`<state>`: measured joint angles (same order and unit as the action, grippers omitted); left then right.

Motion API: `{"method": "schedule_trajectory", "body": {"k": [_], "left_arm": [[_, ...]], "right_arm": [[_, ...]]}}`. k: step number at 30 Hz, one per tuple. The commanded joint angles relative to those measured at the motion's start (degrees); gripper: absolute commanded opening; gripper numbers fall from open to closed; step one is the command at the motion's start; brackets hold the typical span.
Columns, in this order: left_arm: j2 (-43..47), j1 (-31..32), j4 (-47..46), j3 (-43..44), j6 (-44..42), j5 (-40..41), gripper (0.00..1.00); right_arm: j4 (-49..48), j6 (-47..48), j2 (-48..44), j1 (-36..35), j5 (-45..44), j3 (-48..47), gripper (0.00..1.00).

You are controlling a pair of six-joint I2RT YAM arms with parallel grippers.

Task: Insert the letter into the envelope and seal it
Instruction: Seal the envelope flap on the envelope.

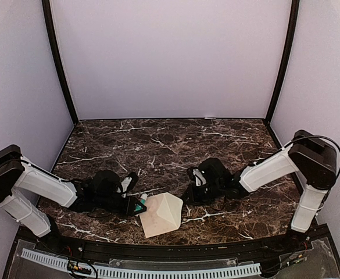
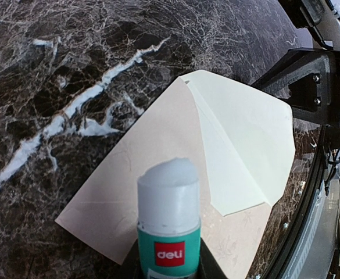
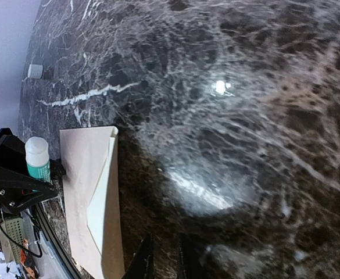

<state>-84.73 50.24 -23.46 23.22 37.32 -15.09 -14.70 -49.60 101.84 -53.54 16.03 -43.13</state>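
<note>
The envelope (image 1: 163, 214) lies at the front middle of the marble table. It is tan, and its paler flap (image 2: 239, 145) is open, sticking out to the right of the body. It also shows in the right wrist view (image 3: 85, 192). No separate letter sheet shows in any view. My left gripper (image 1: 136, 204) is shut on a teal-and-white glue stick (image 2: 170, 221). The stick's uncapped white tip points at the envelope's left edge. My right gripper (image 1: 188, 195) sits low just right of the envelope. Its fingertips (image 3: 145, 258) are nearly together with nothing between them.
The table's front edge (image 1: 175, 245) with a black rail runs just below the envelope, and a white cable track (image 1: 140, 268) lies beyond it. Purple walls enclose the back and sides. A small white scrap (image 3: 35, 71) lies by the back wall.
</note>
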Motion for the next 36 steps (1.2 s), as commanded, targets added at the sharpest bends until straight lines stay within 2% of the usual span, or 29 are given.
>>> {"method": "schedule_trajectory", "body": {"k": [1, 13, 25, 31, 36], "left_arm": [[-0.45, -0.14, 4.26, 0.13, -0.89, 0.85, 0.0], [0.12, -0.21, 4.69, 0.14, -1.01, 0.93, 0.0], [0.32, -0.15, 4.82, 0.14, -0.98, 0.98, 0.0], [0.81, -0.17, 5.21, 0.28, -1.08, 1.27, 0.0], [1.26, -0.17, 5.68, 0.15, -1.13, 1.46, 0.0]], "right_arm": [[-1.87, 1.79, 4.27, -1.37, 4.35, -4.86, 0.1], [-4.72, 1.56, 9.05, -4.69, 7.66, -10.73, 0.06], [-2.01, 2.05, 11.78, -5.61, 5.04, -13.36, 0.05], [1.27, 3.07, 11.56, -5.84, 2.27, -14.1, 0.09], [0.43, 3.81, 9.27, -5.84, 2.17, -14.06, 0.11]]}}
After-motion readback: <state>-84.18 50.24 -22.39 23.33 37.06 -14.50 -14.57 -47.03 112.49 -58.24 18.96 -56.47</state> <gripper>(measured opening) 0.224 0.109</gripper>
